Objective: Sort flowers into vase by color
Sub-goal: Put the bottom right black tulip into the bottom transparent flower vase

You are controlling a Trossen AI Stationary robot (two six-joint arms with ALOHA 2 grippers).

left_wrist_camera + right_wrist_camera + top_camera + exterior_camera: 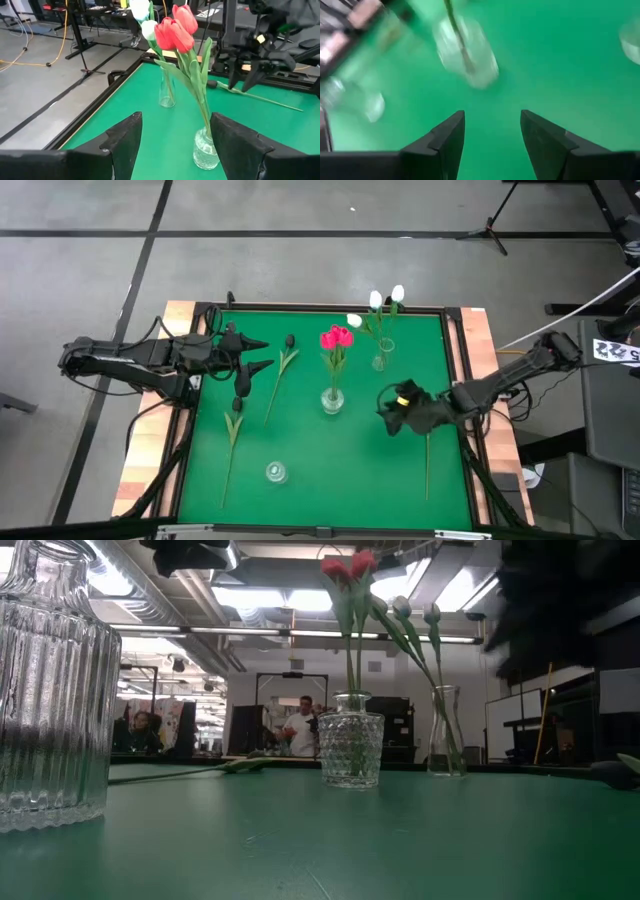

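Currently, the green worktop [300,440] carries three glass vases and several loose tulips. The middle vase [332,399] stands near the centre and holds the pink-red tulips [337,337]; in the left wrist view the same red heads [175,30] rise above that vase [206,150]. The tall vase [380,360], toward the far right of the worktop, holds the white tulips [385,298]. The empty ribbed vase [276,472] stands near the front edge and fills the left of the low view [50,690].

Two dark-headed tulips lie flat on the left half: one [282,368] slanting beside the middle vase and one [232,442] running toward the front edge. A further stem [427,465] lies on the right side, running toward the front edge.

The left gripper [262,355] hangs over the far left of the worktop, pointing inward, its fingers [125,140] spread apart and holding nothing. The right gripper [392,410] hovers over the right side, close to the upper end of the loose stem; its fingers [445,135] are apart, with bare green surface visible between them.

A person [300,730] shows in the room beyond the worktop.
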